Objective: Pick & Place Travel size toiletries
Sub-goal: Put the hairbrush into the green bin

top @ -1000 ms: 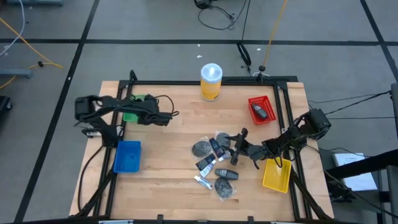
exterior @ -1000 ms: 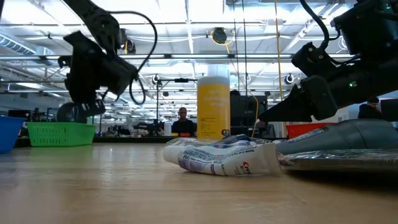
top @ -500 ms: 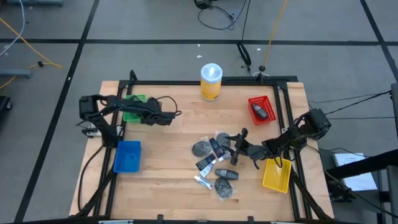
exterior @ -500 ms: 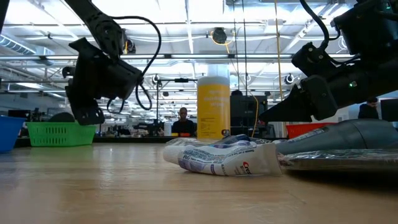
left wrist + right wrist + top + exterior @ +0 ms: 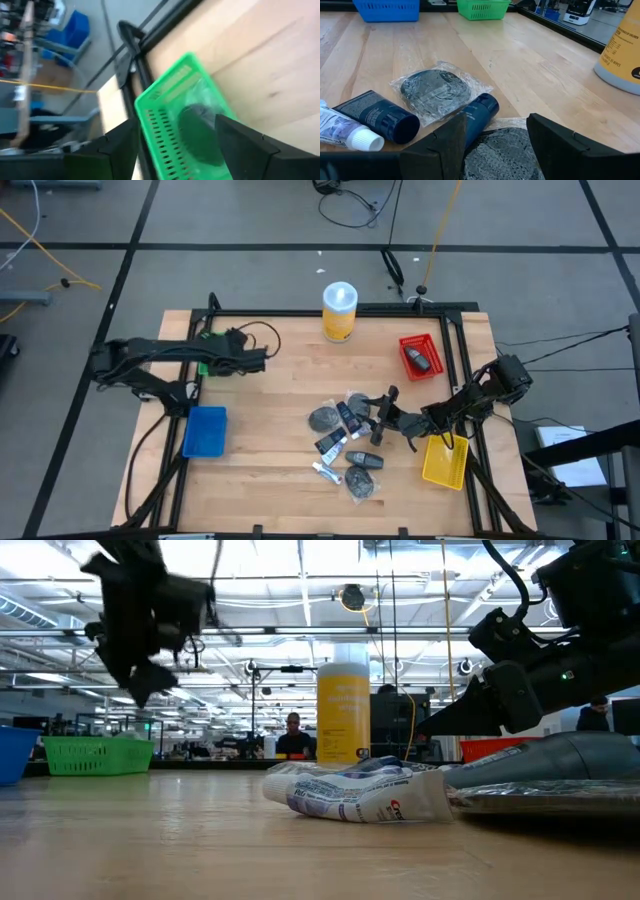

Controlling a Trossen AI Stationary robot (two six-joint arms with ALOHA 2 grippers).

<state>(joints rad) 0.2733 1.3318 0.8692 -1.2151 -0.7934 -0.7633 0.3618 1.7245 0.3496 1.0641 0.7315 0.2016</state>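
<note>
Near the middle of the desk, a bit toward its right edge, lies the pile of travel size toiletries (image 5: 345,445): round dark packets, small dark bottles and a white tube. The right gripper (image 5: 383,416) sits at the right side of the pile, low over the wood, with its fingers (image 5: 447,145) apart. Straight ahead of it lies a round dark packet (image 5: 436,89) in clear wrap, and a dark bottle (image 5: 479,113) points its long side toward the gripper. Another grey packet (image 5: 502,150) lies right between the fingers, so this arm is much the nearer one for the next grab.

The left gripper (image 5: 262,360) is up near the far left corner, beside the green bin (image 5: 180,125). Its fingers (image 5: 240,145) are apart, and something dark, maybe a packet, lies in that bin.

A red bin (image 5: 420,356), a yellow bin (image 5: 444,464) and a blue bin (image 5: 204,431) wait around the pile. The tall yellow canister (image 5: 339,311) stands at the far edge, out of the way.
</note>
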